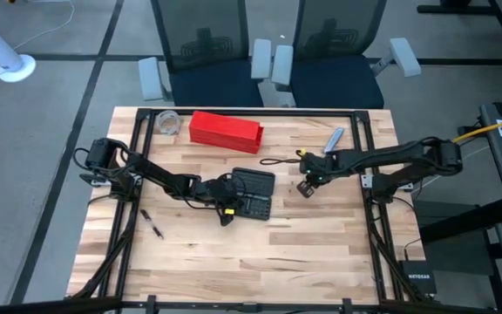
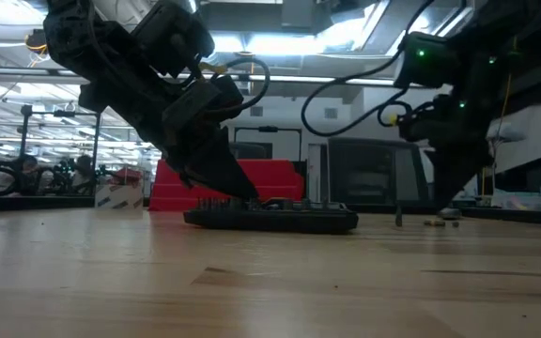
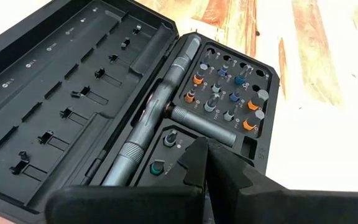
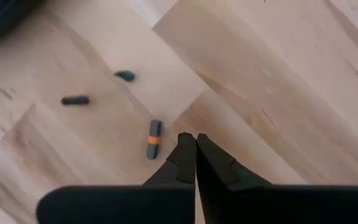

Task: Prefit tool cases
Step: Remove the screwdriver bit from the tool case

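The black tool case (image 1: 253, 194) lies open and flat at the table's middle. In the left wrist view its lid (image 3: 67, 93) is folded out beside a tray (image 3: 225, 87) holding a grey driver and coloured bits. My left gripper (image 3: 199, 149) is shut, with its tips down at the tray's near end. My right gripper (image 4: 195, 144), also shut, hangs over bare wood to the right of the case (image 1: 306, 187). Below it lie three loose bits: one with an orange band (image 4: 153, 139), a dark one (image 4: 75, 100) and a teal one (image 4: 125, 76). My left gripper sets its shut fingertips (image 2: 244, 199) on the tray's end compartment of small sockets (image 3: 169, 140), beside the driver's handle. The fingers slant down from the table's left. The case stays flat on the table with both halves open.
A long red box (image 1: 225, 131) lies behind the case, with a clear round object (image 1: 168, 122) to its left. A grey tool (image 1: 334, 138) lies at the far right. A small dark stick (image 1: 152, 225) lies near left.
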Action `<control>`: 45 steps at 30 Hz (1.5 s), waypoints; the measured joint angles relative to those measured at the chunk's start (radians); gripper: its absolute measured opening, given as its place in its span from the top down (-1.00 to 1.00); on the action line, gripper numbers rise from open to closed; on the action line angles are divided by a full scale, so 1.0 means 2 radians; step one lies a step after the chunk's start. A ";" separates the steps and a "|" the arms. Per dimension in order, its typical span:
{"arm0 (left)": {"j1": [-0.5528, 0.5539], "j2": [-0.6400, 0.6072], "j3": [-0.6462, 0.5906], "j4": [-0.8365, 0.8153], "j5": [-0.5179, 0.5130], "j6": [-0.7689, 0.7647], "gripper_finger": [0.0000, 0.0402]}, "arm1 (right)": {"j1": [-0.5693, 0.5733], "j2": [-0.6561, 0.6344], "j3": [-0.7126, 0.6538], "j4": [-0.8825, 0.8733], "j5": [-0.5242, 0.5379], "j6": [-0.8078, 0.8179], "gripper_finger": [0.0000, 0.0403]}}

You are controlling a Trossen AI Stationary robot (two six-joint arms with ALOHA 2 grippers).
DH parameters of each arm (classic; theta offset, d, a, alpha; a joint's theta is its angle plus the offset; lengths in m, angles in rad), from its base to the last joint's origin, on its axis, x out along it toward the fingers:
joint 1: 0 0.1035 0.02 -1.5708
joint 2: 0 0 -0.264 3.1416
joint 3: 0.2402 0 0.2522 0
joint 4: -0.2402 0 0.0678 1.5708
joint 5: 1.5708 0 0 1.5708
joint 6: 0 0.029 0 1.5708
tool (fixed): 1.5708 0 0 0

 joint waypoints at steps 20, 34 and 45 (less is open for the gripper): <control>0.000 0.000 0.000 0.001 -0.002 -0.008 1.00 | 0.014 0.000 0.045 0.060 -0.093 -0.068 0.25; 0.000 0.000 0.000 0.002 -0.013 -0.004 1.00 | 0.130 0.155 0.188 0.111 -0.119 -0.238 0.44; -0.001 0.000 0.000 0.001 -0.015 -0.007 1.00 | 0.135 0.240 0.243 0.110 -0.109 -0.248 0.44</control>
